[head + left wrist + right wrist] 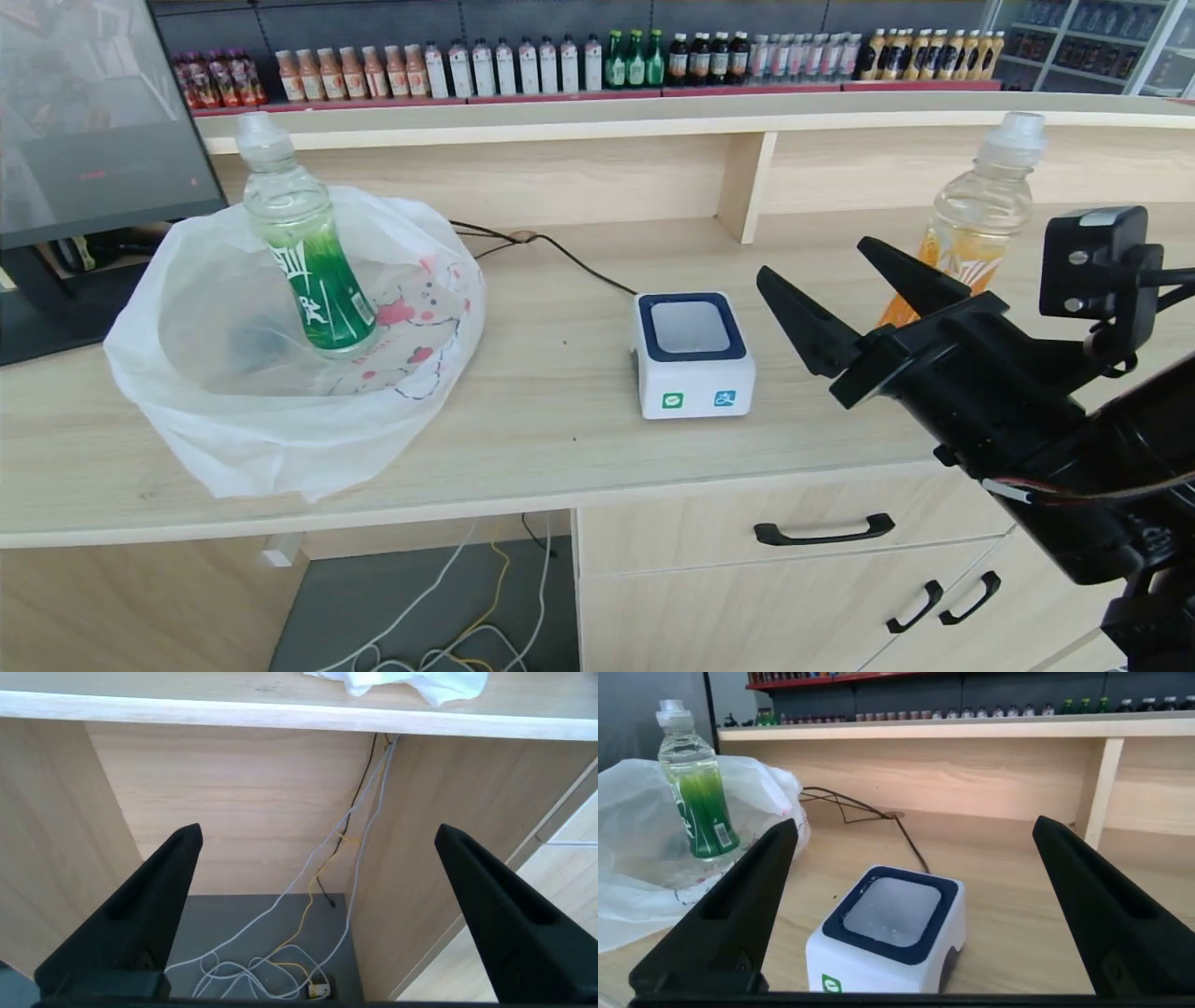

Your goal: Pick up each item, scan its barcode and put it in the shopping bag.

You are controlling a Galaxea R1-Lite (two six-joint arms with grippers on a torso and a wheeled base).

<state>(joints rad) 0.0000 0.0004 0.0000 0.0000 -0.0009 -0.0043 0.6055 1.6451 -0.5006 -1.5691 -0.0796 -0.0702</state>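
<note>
A green-labelled bottle (303,247) stands tilted inside the white shopping bag (205,411) at the left of the counter; the right wrist view has the bottle (699,798) and bag (635,859) too. An orange-labelled bottle (976,219) stands upright at the right rear. The white scanner (693,355) with a dark-framed window sits mid-counter, close under my right wrist camera as the scanner (889,933). My right gripper (845,289) hovers open and empty between scanner and orange bottle. My left gripper (318,896) is open and empty below the counter edge, facing the knee space.
A dark monitor (89,121) stands at the far left. A black cable (551,247) runs from the back of the counter to the scanner. A raised wooden ledge (747,117) backs the counter. Drawers (822,532) sit below; loose cables (308,905) hang in the knee space.
</note>
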